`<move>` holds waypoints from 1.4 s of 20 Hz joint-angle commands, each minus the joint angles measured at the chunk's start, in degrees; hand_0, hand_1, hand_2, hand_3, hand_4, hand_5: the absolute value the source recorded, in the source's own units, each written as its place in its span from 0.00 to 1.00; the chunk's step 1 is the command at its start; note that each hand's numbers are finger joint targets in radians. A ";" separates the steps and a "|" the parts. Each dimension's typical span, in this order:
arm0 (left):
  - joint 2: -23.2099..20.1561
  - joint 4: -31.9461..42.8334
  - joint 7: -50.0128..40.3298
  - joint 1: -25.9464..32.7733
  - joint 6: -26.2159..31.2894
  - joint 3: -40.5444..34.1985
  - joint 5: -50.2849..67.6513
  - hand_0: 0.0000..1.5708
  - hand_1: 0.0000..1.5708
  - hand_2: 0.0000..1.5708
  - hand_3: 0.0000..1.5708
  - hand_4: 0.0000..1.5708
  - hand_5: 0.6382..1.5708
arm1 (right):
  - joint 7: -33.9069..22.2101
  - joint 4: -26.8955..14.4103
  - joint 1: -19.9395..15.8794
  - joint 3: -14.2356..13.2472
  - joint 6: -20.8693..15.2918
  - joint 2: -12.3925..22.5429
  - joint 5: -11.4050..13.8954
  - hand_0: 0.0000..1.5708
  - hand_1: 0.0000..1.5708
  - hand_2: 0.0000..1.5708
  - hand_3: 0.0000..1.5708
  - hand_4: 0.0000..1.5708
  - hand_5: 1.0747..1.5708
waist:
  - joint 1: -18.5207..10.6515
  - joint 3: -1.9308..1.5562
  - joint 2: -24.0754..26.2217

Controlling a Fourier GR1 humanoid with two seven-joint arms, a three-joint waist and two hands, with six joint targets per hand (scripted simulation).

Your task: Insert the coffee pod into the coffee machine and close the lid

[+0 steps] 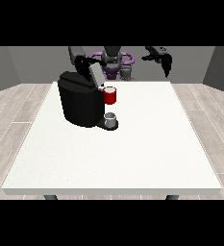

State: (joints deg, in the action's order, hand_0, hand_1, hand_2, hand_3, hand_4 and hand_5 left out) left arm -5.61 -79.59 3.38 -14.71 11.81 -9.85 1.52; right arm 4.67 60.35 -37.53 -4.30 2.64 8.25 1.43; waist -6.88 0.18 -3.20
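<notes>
One squat black coffee machine [79,103] stands on the large white table [132,149], a red thing at the machine [110,96] above a small grey thing [110,119] on its base; the hand at the view's right [166,62] hangs raised, fingers relaxed and empty, while whether the fingers of the hand at the view's left [82,62] are apart or together I cannot tell.

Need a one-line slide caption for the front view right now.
Black coffee machine on the white table, lid raised, a red thing at the machine, a grey thing on its base.
</notes>
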 commanded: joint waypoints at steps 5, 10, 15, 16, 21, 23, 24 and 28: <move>-1.29 -1.21 -0.04 -0.61 0.55 -0.22 1.67 0.00 0.00 0.00 0.00 0.00 1.00 | 1.94 -4.71 -3.48 -0.47 1.61 1.55 1.31 0.00 0.00 0.00 0.00 0.12 1.00 | -2.15 -0.18 -2.52; -1.88 3.74 0.77 -0.02 -0.52 -1.32 1.27 0.00 0.00 0.00 0.00 0.12 1.00 | -2.25 -1.89 -5.48 4.04 -1.03 -3.45 4.29 0.00 0.00 0.00 0.00 0.00 1.00 | -0.11 -0.16 -0.50; -1.06 3.05 2.39 -0.02 -0.86 -0.19 1.19 0.00 0.00 0.00 0.00 0.09 1.00 | -0.05 -3.52 -7.55 4.45 -2.15 -3.39 7.01 0.00 0.00 0.00 0.00 0.09 1.00 | -1.09 -0.17 -1.48; -1.93 2.14 0.59 -0.52 -0.43 -0.20 1.46 0.00 0.00 0.00 0.00 0.12 1.00 | -1.29 -4.46 -8.63 3.44 0.03 -1.10 6.58 0.00 0.00 0.00 0.00 0.08 1.00 | -1.25 -0.17 -1.17; -1.18 1.76 3.64 -1.77 -1.97 0.82 0.06 0.00 0.00 0.00 0.00 0.00 1.00 | -0.24 -4.56 -8.54 3.97 -2.76 -4.84 7.22 0.00 0.00 0.00 0.00 0.05 1.00 | -0.29 -0.17 -1.16; 0.76 2.87 5.37 0.55 -3.40 1.75 -0.92 0.00 0.00 0.00 0.00 0.12 1.00 | -3.63 -3.23 -10.15 3.77 0.62 -4.93 5.23 0.00 0.00 0.00 0.00 0.08 1.00 | 0.41 -0.17 0.85; 0.88 0.24 3.97 1.58 -2.32 2.93 -0.48 0.00 0.00 0.00 0.00 0.12 1.00 | 1.26 -4.00 -8.45 3.20 1.17 -2.88 5.92 0.00 0.00 0.00 0.00 0.02 1.00 | -0.89 -0.18 0.63; 2.19 1.63 6.84 1.92 -3.29 3.26 -1.00 0.00 0.00 0.00 0.00 0.09 1.00 | 3.61 -0.87 -5.32 6.11 0.74 -8.08 3.86 0.00 0.00 0.00 0.00 0.16 1.00 | 0.89 -0.18 2.29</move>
State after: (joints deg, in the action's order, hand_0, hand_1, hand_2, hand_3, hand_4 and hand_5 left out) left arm -5.45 -77.57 8.30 -13.78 9.73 -8.22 1.55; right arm 5.87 58.09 -44.69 0.67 3.13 2.73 6.35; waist -6.69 0.00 -2.02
